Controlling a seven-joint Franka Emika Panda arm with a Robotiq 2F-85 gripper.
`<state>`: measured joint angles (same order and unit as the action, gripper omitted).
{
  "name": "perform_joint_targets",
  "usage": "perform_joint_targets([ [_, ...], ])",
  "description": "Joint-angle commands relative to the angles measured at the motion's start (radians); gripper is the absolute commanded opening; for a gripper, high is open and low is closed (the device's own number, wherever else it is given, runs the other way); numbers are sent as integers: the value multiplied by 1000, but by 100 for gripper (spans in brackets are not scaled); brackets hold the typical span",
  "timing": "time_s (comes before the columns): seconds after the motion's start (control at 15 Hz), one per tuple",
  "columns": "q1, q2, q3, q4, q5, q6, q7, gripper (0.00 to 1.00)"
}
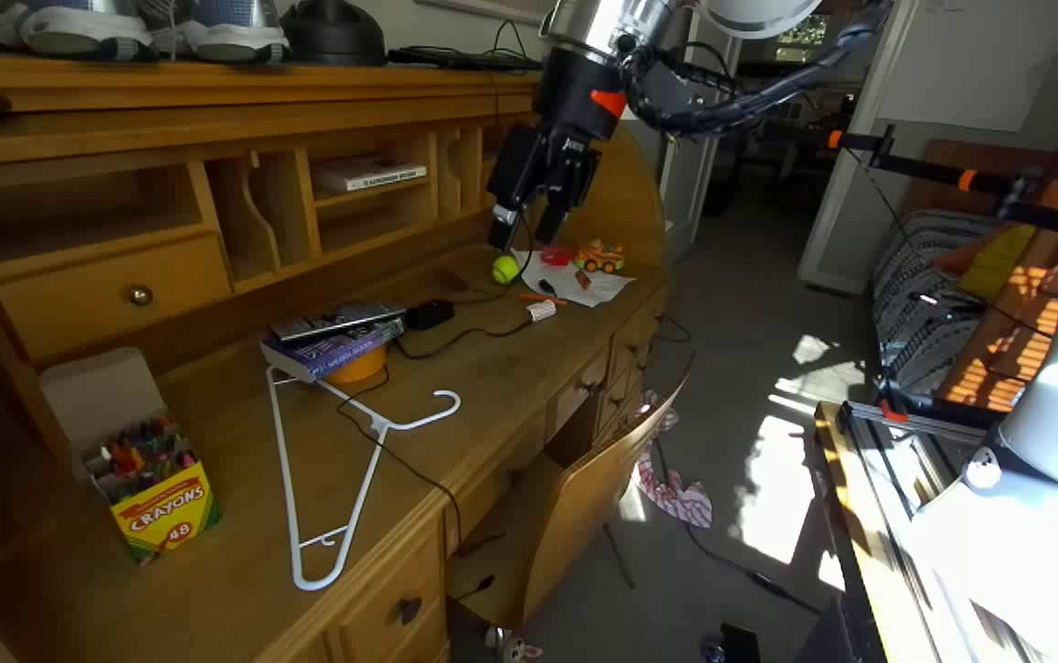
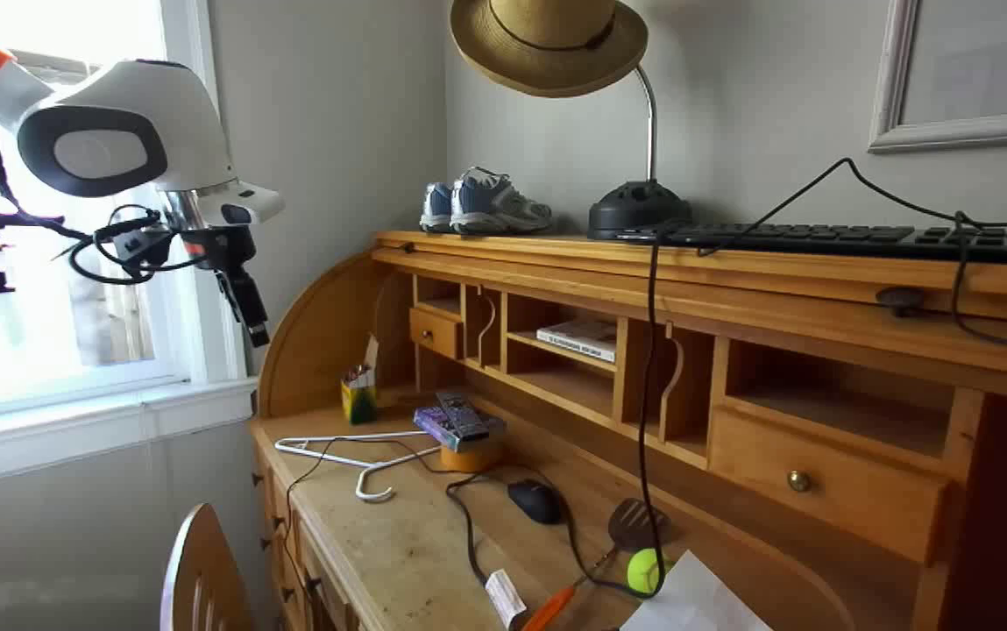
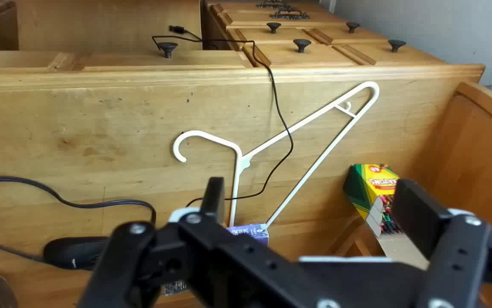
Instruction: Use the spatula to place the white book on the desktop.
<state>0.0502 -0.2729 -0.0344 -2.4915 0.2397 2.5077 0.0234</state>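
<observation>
The Robotiq gripper (image 3: 314,203) hangs in the air, higher than the desktop (image 2: 415,543), its two fingers spread wide apart in the wrist view. The white book (image 2: 577,339) lies flat in the upper half of a divided cubby (image 2: 566,391) of the roll-top desk (image 2: 315,350), printed spine facing outward, in both exterior views. In an exterior view the slotted spatula (image 2: 626,535), dark-bladed and orange-handled, rests on the desktop, its blade just beside a yellow-green tennis ball (image 2: 644,571) and its handle near a sheet of white paper (image 2: 696,605). Farther along, a remote control (image 2: 462,416) lies on a purple-covered paperback (image 1: 344,350), itself set on a round orange object (image 2: 474,454). A white clothes hanger (image 3: 245,162), one end at the paperback, lies crossed by a thin black cord (image 3: 291,145); an open box of crayons (image 1: 163,511) stands near the curved side panel (image 3: 477,149)
</observation>
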Motion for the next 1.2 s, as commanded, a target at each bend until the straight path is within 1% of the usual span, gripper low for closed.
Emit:
perform_joint_targets([
  [0.0,-6,0,6,1,1,-2,-1,100],
  [0.33,-11,9,-3,5,10,6,0,100],
  [0.4,-18,20,-21,2,17,53,-37,100],
  [0.47,-21,28,-42,14,27,32,-73,100],
  [0.53,-35,38,-61,16,18,52,-99,100],
  [0.73,-71,90,-148,55,15,23,-262,100],
  [0.87,-99,145,-194,89,14,25,-347,100],
  [1.0,-126,215,-243,144,36,-12,-471,100],
  [1.07,-137,258,-259,168,65,27,-537,100],
  [1.13,-158,302,-264,195,68,37,-559,100],
])
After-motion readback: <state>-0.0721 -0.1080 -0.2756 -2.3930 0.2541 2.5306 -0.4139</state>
